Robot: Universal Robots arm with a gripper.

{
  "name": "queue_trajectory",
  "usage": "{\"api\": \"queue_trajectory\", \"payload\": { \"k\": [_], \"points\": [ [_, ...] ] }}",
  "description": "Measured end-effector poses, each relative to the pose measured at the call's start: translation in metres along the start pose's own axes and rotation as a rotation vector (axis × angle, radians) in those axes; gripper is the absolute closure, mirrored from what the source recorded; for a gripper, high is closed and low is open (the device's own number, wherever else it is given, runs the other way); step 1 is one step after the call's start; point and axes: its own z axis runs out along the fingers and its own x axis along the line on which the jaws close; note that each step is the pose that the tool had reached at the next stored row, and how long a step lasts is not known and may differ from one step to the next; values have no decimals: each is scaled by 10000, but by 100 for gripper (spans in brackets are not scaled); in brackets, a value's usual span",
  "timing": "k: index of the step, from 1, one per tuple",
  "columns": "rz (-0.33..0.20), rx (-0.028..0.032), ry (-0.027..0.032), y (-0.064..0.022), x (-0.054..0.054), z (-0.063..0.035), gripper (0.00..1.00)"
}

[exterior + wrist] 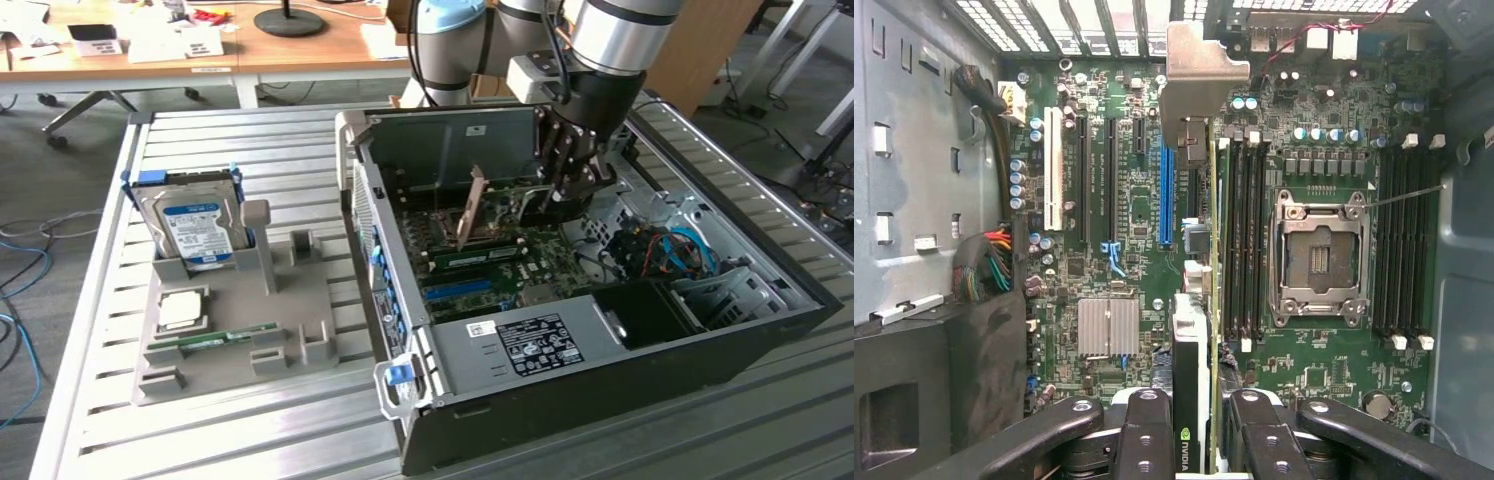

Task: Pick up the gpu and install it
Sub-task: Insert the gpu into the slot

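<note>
Install step: gripper (1199, 432), jaws clamping the gpu (1192, 345) edge-on above the motherboard (1124, 215), likely needs lining up with its blue slot (1166, 195)

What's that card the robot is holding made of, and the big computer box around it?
The gpu looks like green fibreglass-type circuit board, seen edge-on, with a dull silver bracket, probably stamped metal. The case seems sheet metal: matte grey inside with punched vent slots, black-painted outside.

Hard drive (194, 225) upright in grey tray (314, 300), RAM stick (214, 341) lying flat, slatted metal table (254, 150), wooden desk (307, 50)
</note>
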Motion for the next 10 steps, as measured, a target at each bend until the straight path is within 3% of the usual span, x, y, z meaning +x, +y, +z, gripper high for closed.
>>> {"api": "queue_trajectory", "payload": {
  "k": [10],
  "points": [
    [-1, 0, 0, 7, 0, 0, 73]
  ]
}}
